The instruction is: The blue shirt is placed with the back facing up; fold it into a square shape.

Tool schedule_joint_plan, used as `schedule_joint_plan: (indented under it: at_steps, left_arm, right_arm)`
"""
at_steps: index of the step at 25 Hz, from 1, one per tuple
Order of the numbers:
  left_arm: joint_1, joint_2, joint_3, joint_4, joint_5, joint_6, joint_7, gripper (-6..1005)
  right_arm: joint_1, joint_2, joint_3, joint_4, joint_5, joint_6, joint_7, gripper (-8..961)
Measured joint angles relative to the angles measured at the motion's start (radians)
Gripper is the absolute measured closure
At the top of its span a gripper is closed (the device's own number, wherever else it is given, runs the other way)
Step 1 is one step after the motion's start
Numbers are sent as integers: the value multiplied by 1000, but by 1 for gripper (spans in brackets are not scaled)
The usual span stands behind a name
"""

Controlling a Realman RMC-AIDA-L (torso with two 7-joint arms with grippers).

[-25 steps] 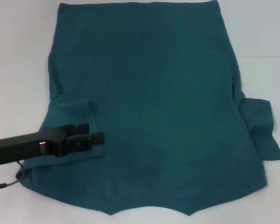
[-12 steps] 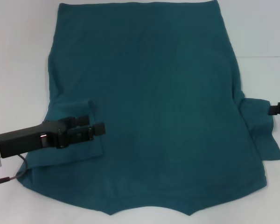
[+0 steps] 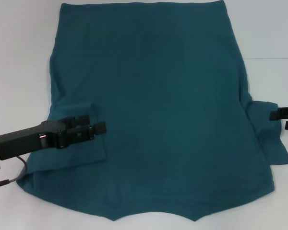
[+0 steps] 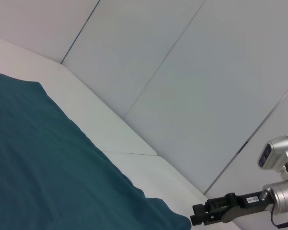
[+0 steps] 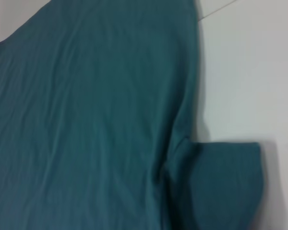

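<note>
Fingers of the left gripper (image 3: 100, 128) are wide open above the folded-in left sleeve of the blue shirt (image 3: 158, 105), with no cloth between them as far as the head view shows. That sleeve is turned inward and lies flat on the shirt's body as a squarish flap, and the black gripper reaches across it from the robot's left, its tips pointing toward the shirt's middle.

Spread flat with its plain side up, the shirt covers most of the white tabletop (image 3: 19, 57). Its straight hem lies at the far side; the collar end, with its curved notch, is at the near edge. The right sleeve is unfolded and sticks out sideways past the shirt's body on the robot's right.

At that sleeve's outer edge the right gripper (image 3: 287, 118) enters from the right side of the head view. Two dark fingers show one above the other with a clear gap between them, just beside the sleeve's edge. Whether they touch the cloth cannot be told.

A thin cable (image 3: 9, 179) hangs from the left arm.
</note>
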Motion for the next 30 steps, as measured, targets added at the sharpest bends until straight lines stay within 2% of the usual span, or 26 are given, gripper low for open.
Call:
schedule_joint_plan:
  at_steps: [5, 12, 24, 30]
  left_arm:
    - [-5, -2, 0, -9, -1, -12, 0, 82]
    - [-7, -4, 0, -12, -2, -16, -1, 83]
    - [-3, -9, -15, -12, -2, -16, -3, 84]
    - [-4, -9, -15, -12, -2, -16, -3, 84]
  right_arm:
    - [-6, 4, 1, 1, 0, 20, -9, 331]
    - [6, 31, -2, 14, 0, 80, -30, 343]
    - [24, 34, -18, 38, 3, 100, -37, 364]
    - [23, 34, -18, 38, 1, 103, -36, 609]
